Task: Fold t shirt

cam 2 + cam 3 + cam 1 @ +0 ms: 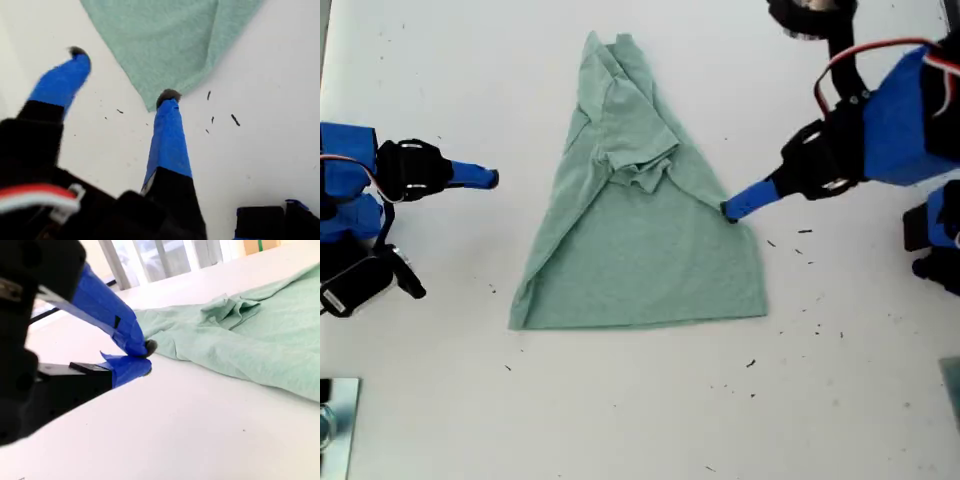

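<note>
Where t shirt (pixel 640 250) edge touches first pincer (pixel 732 212)

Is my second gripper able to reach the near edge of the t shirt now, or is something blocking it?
Probably yes. My second gripper sits shut on the bare table, apart from the t shirt. Nothing lies between them in the exterior view.

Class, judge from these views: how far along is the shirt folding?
Done: the shirt lies flat with a sleeve folded in over its middle. In hand: my first tool is open, one fingertip at the shirt's edge on the exterior view's right; my second tool sits shut, apart. Left: the wide hem is unfolded.
</note>
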You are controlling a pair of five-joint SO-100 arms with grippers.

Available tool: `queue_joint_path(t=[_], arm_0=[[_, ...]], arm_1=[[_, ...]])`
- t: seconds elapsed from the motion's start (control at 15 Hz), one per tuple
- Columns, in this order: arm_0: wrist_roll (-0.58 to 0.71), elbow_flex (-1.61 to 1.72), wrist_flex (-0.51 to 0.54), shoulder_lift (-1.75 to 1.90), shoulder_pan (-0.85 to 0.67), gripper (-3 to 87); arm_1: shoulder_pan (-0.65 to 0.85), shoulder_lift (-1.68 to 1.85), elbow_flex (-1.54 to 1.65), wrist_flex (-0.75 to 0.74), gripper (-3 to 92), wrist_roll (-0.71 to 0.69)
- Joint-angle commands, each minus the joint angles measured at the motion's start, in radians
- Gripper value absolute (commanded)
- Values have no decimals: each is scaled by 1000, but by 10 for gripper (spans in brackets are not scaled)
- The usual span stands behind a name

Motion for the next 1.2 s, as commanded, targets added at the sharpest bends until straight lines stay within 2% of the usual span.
queue_joint_path(t=[0.0,0.13,0.4,0.6,0.67,0.87,0.93,1.0,1.13], arm_0=[[17,9,0,11,-8,-3],[20,11,0,14,-9,-3],[31,11,-2,15,-9,-3],[34,11,-3,15,-9,-3],[35,12,-5,15,-9,-3],[35,12,-5,17,-9,-3],[37,12,-5,17,-9,-3],[37,12,-5,17,-8,-3],[40,12,-5,20,-9,-3]], arm_1=[[-21,14,15,2,364,54],[-74,6,144,-32,361,160],[-216,-44,534,-394,341,347],[-272,-207,653,-588,320,419],[-282,-253,680,-653,265,433],[-291,-359,788,-821,14,456],[-293,-354,813,-827,-4,463],[-288,-334,799,-772,-7,448],[-272,-279,686,-575,-15,376]])
